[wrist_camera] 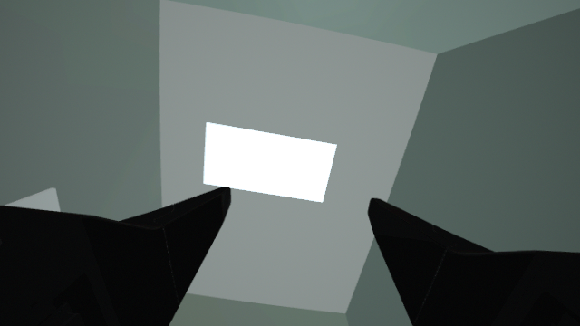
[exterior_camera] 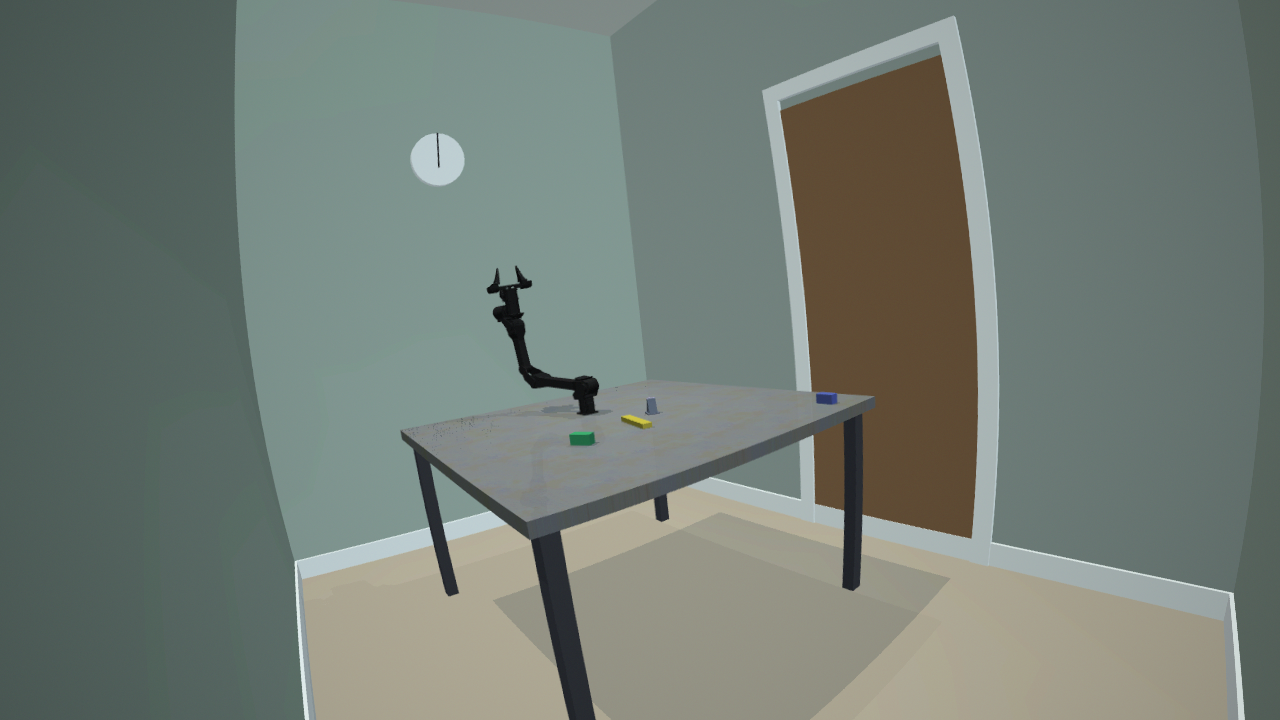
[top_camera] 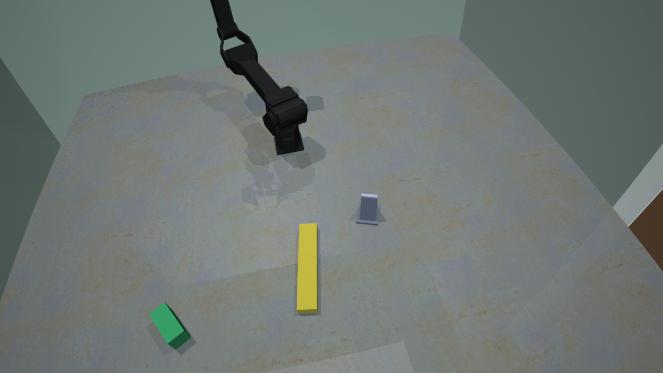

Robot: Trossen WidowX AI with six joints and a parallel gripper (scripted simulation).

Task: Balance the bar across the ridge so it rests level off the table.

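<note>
Grey-green walls enclose the table (exterior_camera: 537,465), where the yellow bar (top_camera: 307,267) lies flat just beside the grey ridge (top_camera: 369,208). High above the table, the claw (exterior_camera: 509,278) points upward, fingers apart and empty; nothing seems begun, so next it must descend and grasp the bar near its middle.

A mottled grey tabletop (top_camera: 463,153) carries a yellow bar (top_camera: 307,267), grey ridge (top_camera: 369,208), green block (top_camera: 169,325), blue block (exterior_camera: 826,397) and the arm's base (top_camera: 289,141).
</note>
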